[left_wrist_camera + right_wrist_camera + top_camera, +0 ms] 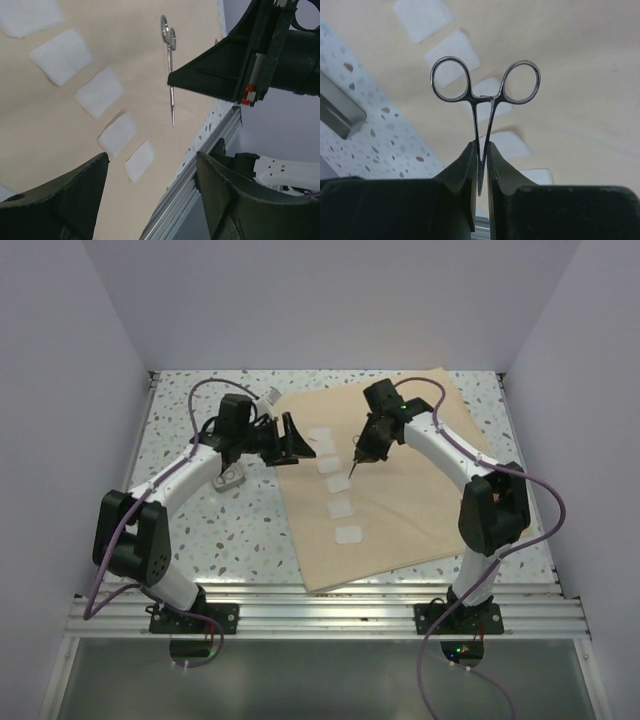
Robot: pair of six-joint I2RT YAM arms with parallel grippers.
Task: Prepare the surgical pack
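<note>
Tan cloth [420, 510] lies mid-frame on the counter [230, 530], bearing a row of gauze squares [340, 483]. Right end effector [481, 150] clamps steel forceps [485, 99]; left end effector [293, 440] gapes empty. Tin [230, 478] left, contents unseen.

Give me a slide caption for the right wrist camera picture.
Right gripper, jaws shut on a ring-handled steel instrument, holds it over the tan cloth and its row of gauze squares.
</note>
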